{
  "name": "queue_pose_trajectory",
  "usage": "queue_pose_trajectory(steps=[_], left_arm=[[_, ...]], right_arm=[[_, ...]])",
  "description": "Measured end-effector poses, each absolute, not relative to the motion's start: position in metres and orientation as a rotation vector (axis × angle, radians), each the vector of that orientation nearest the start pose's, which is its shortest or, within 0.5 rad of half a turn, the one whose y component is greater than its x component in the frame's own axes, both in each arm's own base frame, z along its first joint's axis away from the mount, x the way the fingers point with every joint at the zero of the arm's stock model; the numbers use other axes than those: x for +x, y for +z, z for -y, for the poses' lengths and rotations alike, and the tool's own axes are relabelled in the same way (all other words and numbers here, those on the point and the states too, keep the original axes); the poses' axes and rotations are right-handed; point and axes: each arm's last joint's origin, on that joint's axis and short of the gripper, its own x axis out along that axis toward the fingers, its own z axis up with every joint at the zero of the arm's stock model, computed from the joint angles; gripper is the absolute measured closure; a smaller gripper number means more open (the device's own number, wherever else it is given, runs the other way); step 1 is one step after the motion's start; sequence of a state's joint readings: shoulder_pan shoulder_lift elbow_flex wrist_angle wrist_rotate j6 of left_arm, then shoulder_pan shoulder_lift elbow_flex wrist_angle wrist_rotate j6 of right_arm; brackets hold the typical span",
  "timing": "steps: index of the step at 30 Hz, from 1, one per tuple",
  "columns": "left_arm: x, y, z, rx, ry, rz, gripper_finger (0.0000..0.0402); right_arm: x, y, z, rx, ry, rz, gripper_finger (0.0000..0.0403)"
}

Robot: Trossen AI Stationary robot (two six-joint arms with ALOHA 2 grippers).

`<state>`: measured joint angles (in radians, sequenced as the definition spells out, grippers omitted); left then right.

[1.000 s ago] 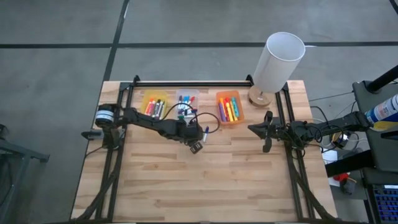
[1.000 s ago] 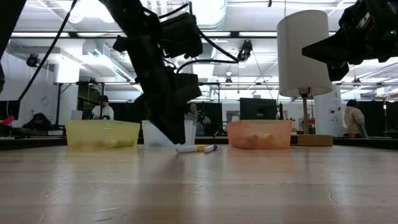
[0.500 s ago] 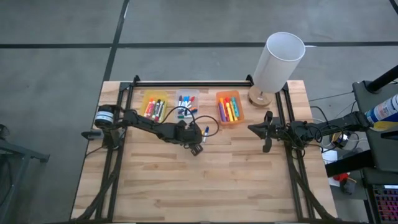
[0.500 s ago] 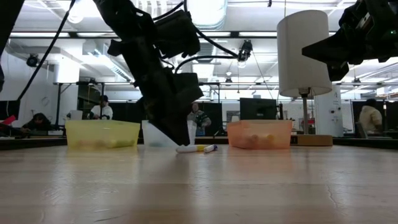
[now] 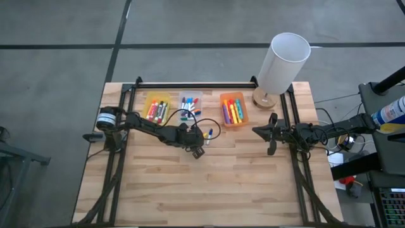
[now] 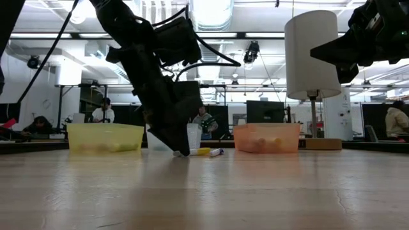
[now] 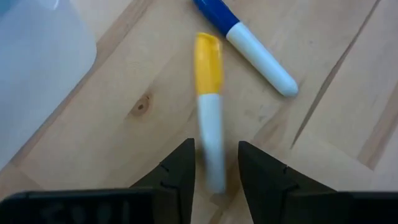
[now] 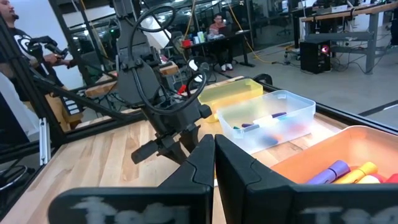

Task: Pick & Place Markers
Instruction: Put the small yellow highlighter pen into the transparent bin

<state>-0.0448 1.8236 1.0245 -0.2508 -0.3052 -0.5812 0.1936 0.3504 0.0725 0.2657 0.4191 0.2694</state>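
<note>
Yellow-capped white marker (image 7: 208, 124) lies on the table (image 5: 190, 190) by the clear bin (image 5: 190, 101), between the left gripper's (image 7: 214, 168) open fingers. Go lower, keep centred, then close. Right gripper (image 5: 268, 133) idle, closed.

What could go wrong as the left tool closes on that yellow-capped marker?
1. The left tool straddles only the white end of the yellow marker, so a grip that far from the middle may let it pivot or slip out.
2. The blue marker lies right beside the yellow cap; lifting or dragging could knock it and send it rolling.
3. The clear bin sits close by, so the arm could bump it while rising.
</note>
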Motion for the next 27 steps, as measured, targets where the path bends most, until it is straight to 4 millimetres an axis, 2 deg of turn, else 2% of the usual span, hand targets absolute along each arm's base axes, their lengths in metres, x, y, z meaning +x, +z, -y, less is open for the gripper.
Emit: queue_pose_trajectory(steps=[6,14,20,25,27], left_arm=[[0.346,0.141,0.007,-0.343,0.518,-0.944,0.0300],[0.344,0.140,0.007,-0.327,0.511,-0.951,0.0386],[0.347,0.146,0.014,-0.365,0.420,-0.982,0.0379],[0.347,0.168,0.025,-0.288,0.310,-0.969,0.0380],[0.343,0.176,0.025,-0.258,0.329,-0.976,0.0380]], right_arm=[[0.118,0.183,-0.011,0.265,-0.226,0.019,0.0394],[0.118,0.183,-0.011,0.264,-0.225,0.019,0.0394],[0.118,0.183,-0.011,0.265,-0.225,0.019,0.0394],[0.118,0.183,-0.011,0.264,-0.225,0.019,0.0394],[0.118,0.184,-0.011,0.265,-0.226,0.019,0.0394]])
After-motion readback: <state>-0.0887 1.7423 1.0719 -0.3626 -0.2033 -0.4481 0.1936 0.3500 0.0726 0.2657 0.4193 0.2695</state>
